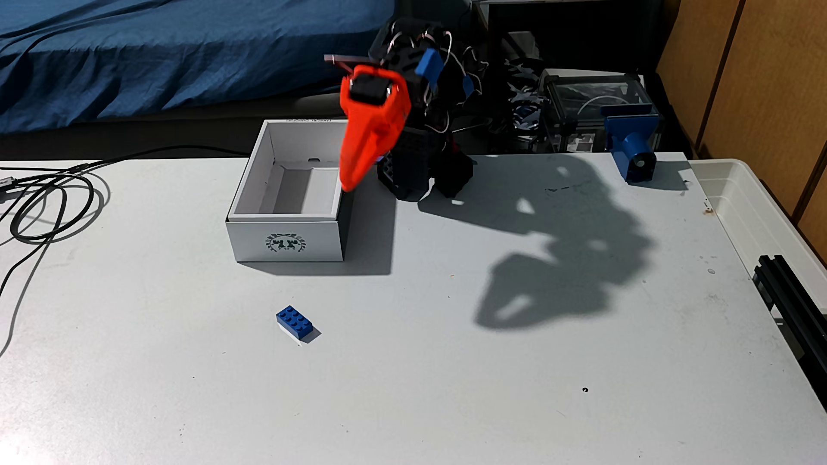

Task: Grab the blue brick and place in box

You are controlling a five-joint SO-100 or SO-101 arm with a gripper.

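The blue brick (295, 323) lies flat on the white table, studs up, a little in front of the box. The box (286, 203) is white cardboard with tall walls and a dark wreath emblem on its near short side; its inside looks bare. My orange gripper (348, 187) hangs from the black arm, pointing down over the box's right wall. Its jaws are together at the tip, with nothing held. The brick sits well below and slightly left of the gripper in the fixed view.
Black cables (44, 205) coil at the table's left edge. A blue clamp-like mount (633, 147) stands at the back right, beside a translucent plastic bin (760, 210). The arm's base (420, 170) stands just right of the box. A black rail (792, 290) lies at the right edge.
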